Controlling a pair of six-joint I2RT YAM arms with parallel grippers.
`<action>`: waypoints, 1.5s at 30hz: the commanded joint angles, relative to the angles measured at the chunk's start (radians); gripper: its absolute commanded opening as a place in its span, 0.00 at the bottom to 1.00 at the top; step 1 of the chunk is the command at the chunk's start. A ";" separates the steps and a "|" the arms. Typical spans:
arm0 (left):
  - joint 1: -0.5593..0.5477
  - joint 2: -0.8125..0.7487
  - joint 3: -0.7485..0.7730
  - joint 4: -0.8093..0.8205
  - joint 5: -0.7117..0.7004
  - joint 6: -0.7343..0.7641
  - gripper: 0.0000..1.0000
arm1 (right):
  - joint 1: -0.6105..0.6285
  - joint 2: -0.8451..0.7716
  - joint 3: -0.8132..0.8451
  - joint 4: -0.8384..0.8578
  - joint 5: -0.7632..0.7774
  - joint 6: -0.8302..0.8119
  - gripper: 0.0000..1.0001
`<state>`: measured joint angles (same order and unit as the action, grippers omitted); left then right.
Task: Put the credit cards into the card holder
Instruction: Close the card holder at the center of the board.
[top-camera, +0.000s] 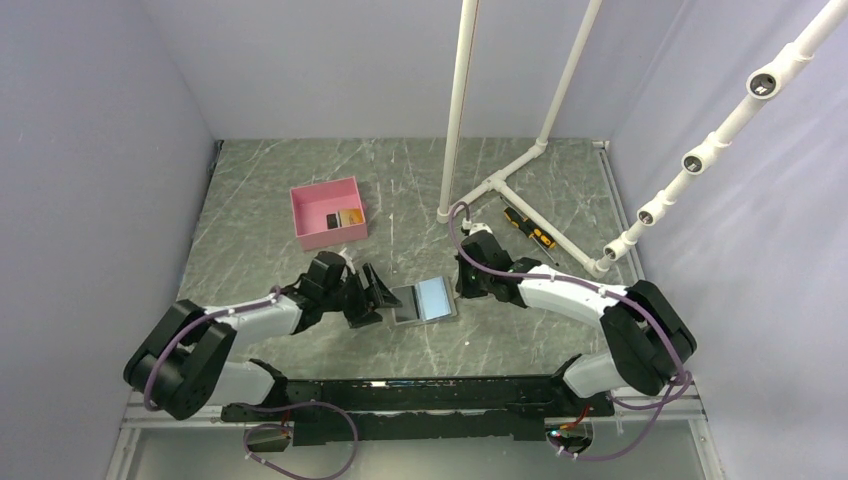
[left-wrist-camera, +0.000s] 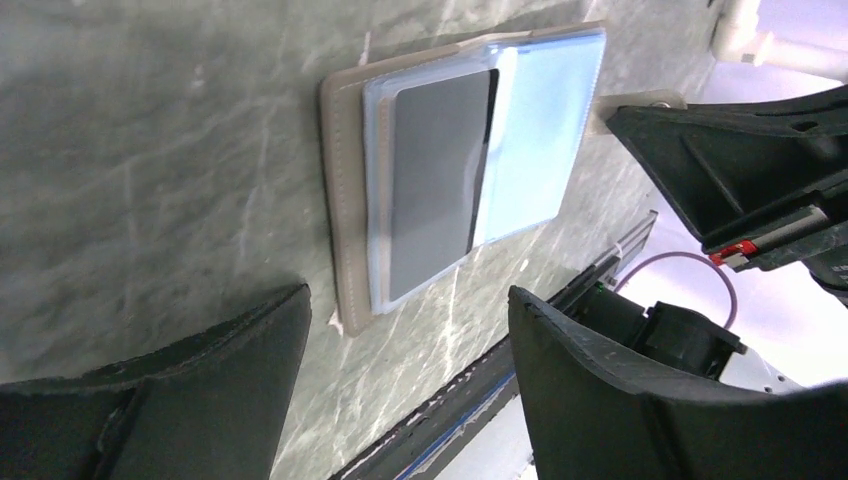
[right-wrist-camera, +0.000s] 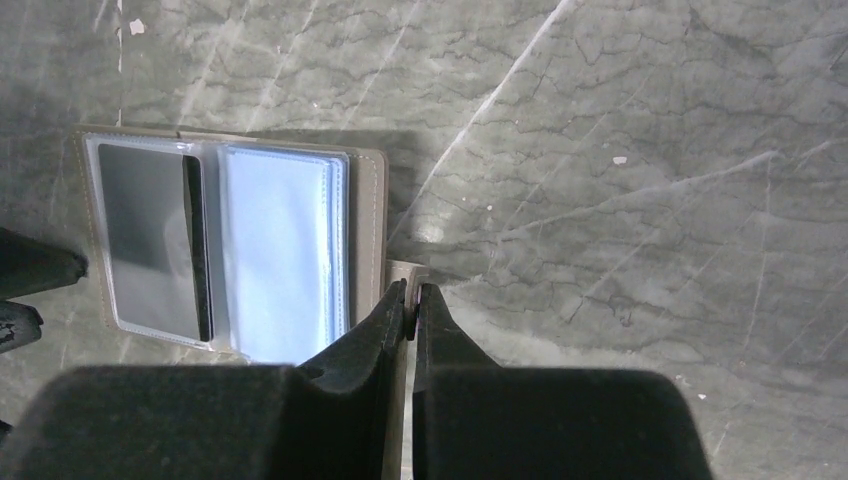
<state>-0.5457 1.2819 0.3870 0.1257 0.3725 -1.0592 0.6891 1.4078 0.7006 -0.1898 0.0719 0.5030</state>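
Note:
The beige card holder (top-camera: 424, 300) lies open on the table, its light blue sleeves facing up. A black card (left-wrist-camera: 440, 180) sits in its left sleeve, also seen in the right wrist view (right-wrist-camera: 150, 240). My left gripper (top-camera: 374, 298) is open and empty just left of the holder (left-wrist-camera: 345, 200), fingers apart (left-wrist-camera: 405, 300). My right gripper (top-camera: 462, 288) is shut (right-wrist-camera: 411, 303) on the holder's beige side tab (right-wrist-camera: 404, 270) at its right edge. An orange card (top-camera: 349, 216) and a black card (top-camera: 331, 221) lie in the pink box.
The pink open box (top-camera: 312, 197) stands at the back left. A yellow-and-black screwdriver (top-camera: 528, 228) lies beside the white pipe frame (top-camera: 520, 170) at the back right. Pale lavender walls close both sides.

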 joint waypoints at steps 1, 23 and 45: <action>0.004 0.091 0.022 0.090 0.036 0.045 0.79 | 0.001 0.021 0.021 0.023 -0.012 -0.009 0.00; -0.091 0.072 0.122 0.288 0.079 0.036 0.74 | 0.007 0.147 0.031 0.182 -0.294 0.092 0.00; -0.131 0.284 0.139 0.113 -0.036 0.028 0.10 | 0.004 0.056 0.022 0.109 -0.240 0.035 0.27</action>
<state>-0.6712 1.5921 0.5388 0.3477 0.3988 -1.0595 0.6910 1.4708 0.6891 -0.0792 -0.1829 0.5659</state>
